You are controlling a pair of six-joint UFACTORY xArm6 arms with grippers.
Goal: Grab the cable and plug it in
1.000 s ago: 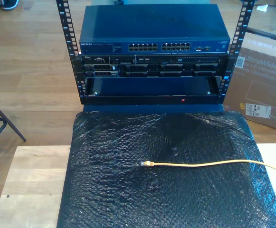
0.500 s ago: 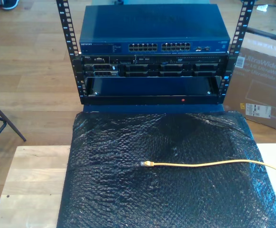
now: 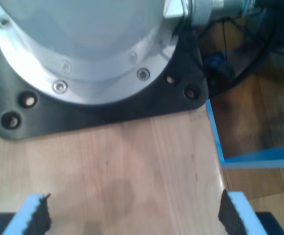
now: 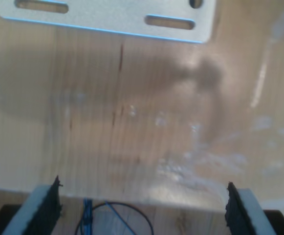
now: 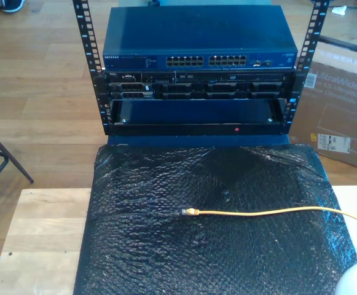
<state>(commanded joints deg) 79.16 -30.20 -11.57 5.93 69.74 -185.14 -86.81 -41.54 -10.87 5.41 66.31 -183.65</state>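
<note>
Cable (image 5: 270, 211), thin and yellow-orange, lay in a shallow curve across a crinkled black plastic sheet (image 5: 166, 258), its clear plug (image 5: 186, 211) near the sheet's middle and its length running off toward the exterior view's right. The sheet covered a pale wooden table (image 5: 43, 246) that stood on a wood-plank floor (image 5: 37, 92). Beyond the sheet stood a black rack (image 5: 196, 104) holding a blue switch (image 5: 200, 37) with a white, blurred label reading roughly "NETGEAR" and two blocks of ports. A cardboard box (image 5: 341, 117) at the exterior view's right carried the print "UltraWide Mo".

My first gripper (image 3: 132, 215) hung with jaws spread wide over bare wood, beside a round metal base (image 3: 78, 49). My second gripper (image 4: 142, 208) also stood wide apart and empty over wood near a slotted metal plate (image 4: 107, 17). How either gripper stood relative to the cable I could not tell.
</note>
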